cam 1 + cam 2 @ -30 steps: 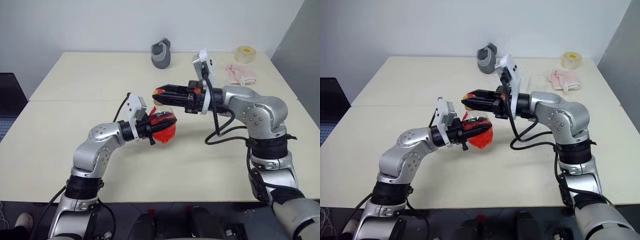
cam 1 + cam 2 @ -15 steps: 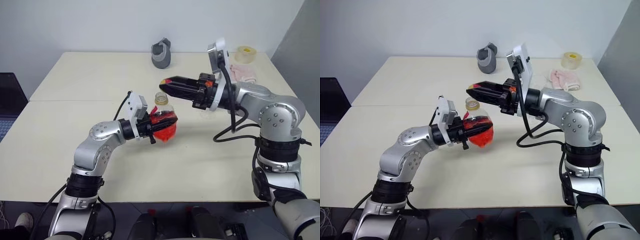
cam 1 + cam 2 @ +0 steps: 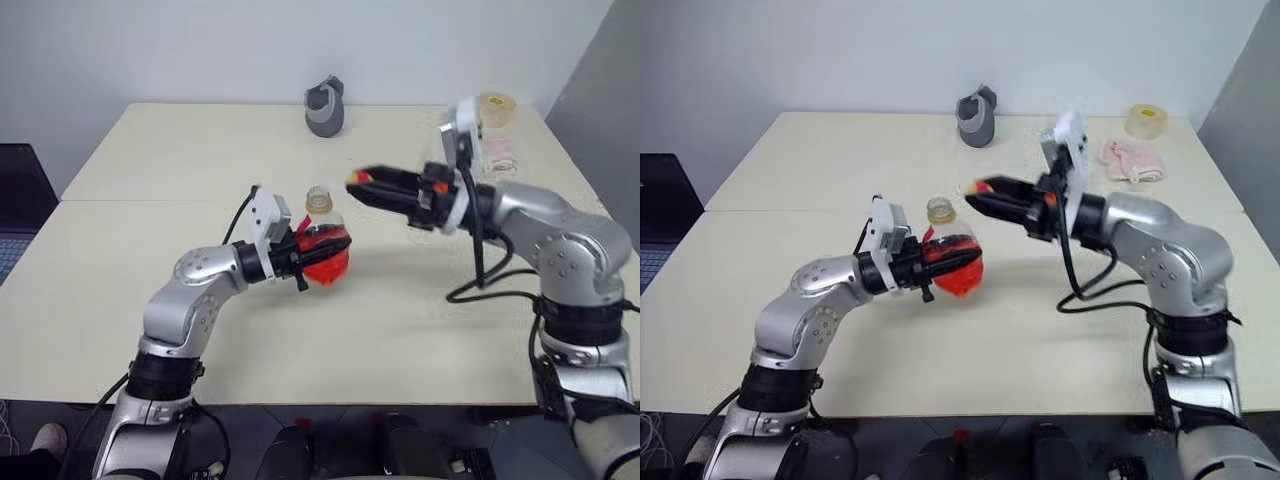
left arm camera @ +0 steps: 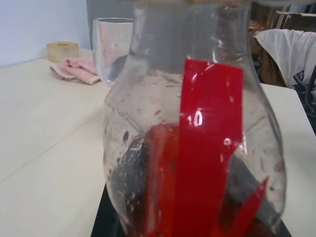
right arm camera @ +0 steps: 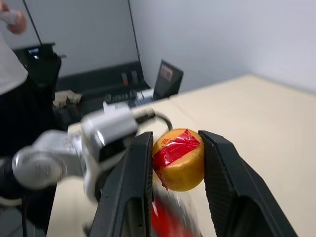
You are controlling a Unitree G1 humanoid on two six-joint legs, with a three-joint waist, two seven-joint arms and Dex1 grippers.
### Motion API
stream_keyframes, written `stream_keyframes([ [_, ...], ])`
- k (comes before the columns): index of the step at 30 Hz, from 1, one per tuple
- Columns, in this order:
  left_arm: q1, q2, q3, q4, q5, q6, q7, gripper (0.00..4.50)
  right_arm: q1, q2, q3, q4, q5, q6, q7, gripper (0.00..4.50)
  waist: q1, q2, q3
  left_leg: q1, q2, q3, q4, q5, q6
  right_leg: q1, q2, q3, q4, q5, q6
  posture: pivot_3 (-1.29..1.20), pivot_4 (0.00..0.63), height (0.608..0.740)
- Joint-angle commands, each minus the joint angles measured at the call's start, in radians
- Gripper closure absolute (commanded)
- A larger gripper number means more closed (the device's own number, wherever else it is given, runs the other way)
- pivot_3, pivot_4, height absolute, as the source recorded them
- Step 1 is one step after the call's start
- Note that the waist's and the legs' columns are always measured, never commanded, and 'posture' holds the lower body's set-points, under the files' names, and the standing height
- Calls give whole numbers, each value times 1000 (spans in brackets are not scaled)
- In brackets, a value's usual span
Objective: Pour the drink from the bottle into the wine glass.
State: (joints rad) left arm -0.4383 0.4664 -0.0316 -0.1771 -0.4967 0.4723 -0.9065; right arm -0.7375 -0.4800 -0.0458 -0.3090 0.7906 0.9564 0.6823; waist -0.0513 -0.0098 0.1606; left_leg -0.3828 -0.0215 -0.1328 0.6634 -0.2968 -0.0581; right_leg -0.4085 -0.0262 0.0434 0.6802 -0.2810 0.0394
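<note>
My left gripper (image 3: 322, 250) is shut on the bottle (image 3: 322, 245), a small clear one held upright well above the table (image 3: 150, 160). The drink (image 3: 327, 268), a bright red liquid, fills its lower part. Its neck (image 3: 318, 200) stands open. My right gripper (image 3: 358, 182) hangs level to the right of the neck, apart from it. It is shut on the yellowish cap (image 5: 178, 159), which carries a strip of red label. The wine glass (image 4: 112, 47) stands on the table beyond the bottle, with clear walls.
A grey jug-like object (image 3: 323, 106) stands at the table's far edge. A roll of tape (image 3: 493, 106) and a pink cloth (image 3: 500, 150) lie at the far right corner. A person (image 5: 10, 59) and a laptop (image 5: 165, 79) are beyond the table's left side.
My right gripper has drawn away to the right with the cap, leaving the bottle's neck open. The left gripper and the bottle have kept still.
</note>
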Motion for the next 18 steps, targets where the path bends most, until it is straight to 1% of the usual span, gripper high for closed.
stream_keyframes([
  [1,44,10,32,-103,-27,-2,20,3514,122,-31,-73,-119,5,20,-87,3282,3,0,0,0,0,0,0,0,0,0,0,0,0,0,0,0,150,740],
  [3,68,6,38,-129,-34,8,46,3514,231,-38,-97,-176,-26,3,-143,3282,8,0,0,0,1,0,0,-1,2,1,0,0,0,0,0,0,150,740],
  [5,81,-4,40,-148,-39,16,74,3514,330,-10,-115,-210,-86,-38,-233,3282,11,0,0,0,0,0,1,-2,3,1,0,0,0,0,0,0,150,740],
  [7,89,-22,33,-160,-38,21,106,3514,425,28,-101,-203,-194,-117,-327,3282,12,0,0,1,0,1,1,-2,3,1,0,1,1,0,0,0,150,740],
  [9,93,-36,23,-169,-35,24,125,3514,486,73,-85,-173,-277,-191,-394,3282,14,0,0,2,0,1,1,-2,3,2,1,0,1,0,0,0,150,740],
  [13,79,-59,10,-163,-28,22,146,3514,526,169,-65,-97,-385,-294,-491,3282,12,0,0,2,-1,2,0,0,0,2,2,1,1,0,0,0,150,740],
  [18,50,-68,4,-140,-24,14,147,3514,547,243,-50,4,-473,-380,-552,3282,14,0,0,2,-1,2,0,0,0,2,2,1,1,0,0,0,150,740],
])
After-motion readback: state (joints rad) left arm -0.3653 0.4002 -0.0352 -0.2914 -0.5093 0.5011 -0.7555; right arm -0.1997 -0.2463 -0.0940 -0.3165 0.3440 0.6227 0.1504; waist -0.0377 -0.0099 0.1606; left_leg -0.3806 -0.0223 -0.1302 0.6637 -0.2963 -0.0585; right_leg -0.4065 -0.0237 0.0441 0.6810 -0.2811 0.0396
